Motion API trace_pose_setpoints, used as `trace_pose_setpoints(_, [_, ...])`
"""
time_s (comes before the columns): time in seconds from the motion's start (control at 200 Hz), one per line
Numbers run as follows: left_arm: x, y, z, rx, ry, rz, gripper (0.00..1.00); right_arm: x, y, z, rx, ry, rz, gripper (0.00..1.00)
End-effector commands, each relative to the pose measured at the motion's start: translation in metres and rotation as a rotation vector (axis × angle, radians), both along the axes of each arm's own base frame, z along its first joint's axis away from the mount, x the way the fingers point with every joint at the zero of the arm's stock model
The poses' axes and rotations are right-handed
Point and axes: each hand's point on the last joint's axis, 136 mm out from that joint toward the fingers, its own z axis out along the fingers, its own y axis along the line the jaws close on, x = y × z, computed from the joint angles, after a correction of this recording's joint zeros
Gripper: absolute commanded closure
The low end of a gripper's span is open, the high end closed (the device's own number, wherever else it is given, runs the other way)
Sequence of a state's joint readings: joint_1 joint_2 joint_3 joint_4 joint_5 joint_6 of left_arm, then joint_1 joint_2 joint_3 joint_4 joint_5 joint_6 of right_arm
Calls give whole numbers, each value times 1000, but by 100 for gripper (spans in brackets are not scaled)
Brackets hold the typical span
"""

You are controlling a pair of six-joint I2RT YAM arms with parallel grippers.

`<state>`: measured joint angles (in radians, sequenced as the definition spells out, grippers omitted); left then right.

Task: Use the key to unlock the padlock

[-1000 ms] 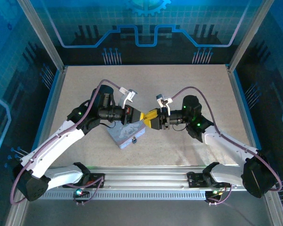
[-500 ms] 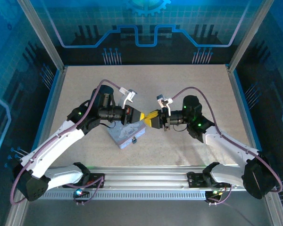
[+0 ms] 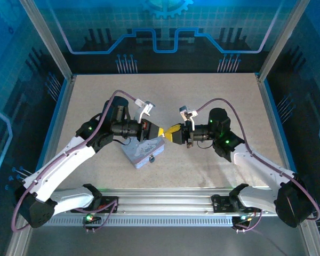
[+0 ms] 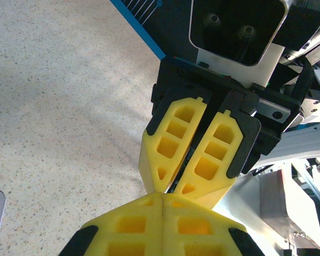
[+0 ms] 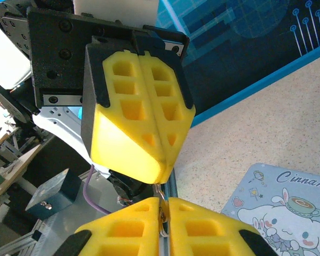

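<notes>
Right tool [image 5: 164, 207] around key [image 5: 160, 193], lengthwise toward left tool [image 5: 167, 154]

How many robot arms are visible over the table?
2. The left arm reaches in from the near left corner, the right arm from the near right; their tips nearly meet mid-table by the pale blue tin. None seems hidden.

Table [image 3: 213, 101]: beige speckled top with a blue strip along its left and right sides. Tin [image 3: 143, 151]: pale blue, rectangular, lying near table centre, askew to the table edges. Its lid [image 5: 280, 213] carries a white long-eared cartoon figure, a cup and script starting "Cinnam". Aluminium rail [image 3: 165, 205] runs along the near edge. Backdrop [image 3: 165, 26]: blue panels with circuit-line pattern.
</notes>
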<state>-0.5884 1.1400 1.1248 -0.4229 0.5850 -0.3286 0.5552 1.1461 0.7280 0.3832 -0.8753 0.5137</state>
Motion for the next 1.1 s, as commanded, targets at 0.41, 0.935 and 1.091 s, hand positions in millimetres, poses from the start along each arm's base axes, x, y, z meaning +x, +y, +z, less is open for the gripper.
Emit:
trace_pose_setpoints(0.41, [-2,1,10,-9,-34,-18,100,-1,6,-6,-6,19,31,83])
trace_pose_setpoints(0.935, [-1,2,10,-9,-37,-9,100,1,8,-7,-21,16,13,100])
trace_pose_setpoints(1.091, [2,6,12,-5,-50,17,84,9,3,-11,-44,19,-52,100])
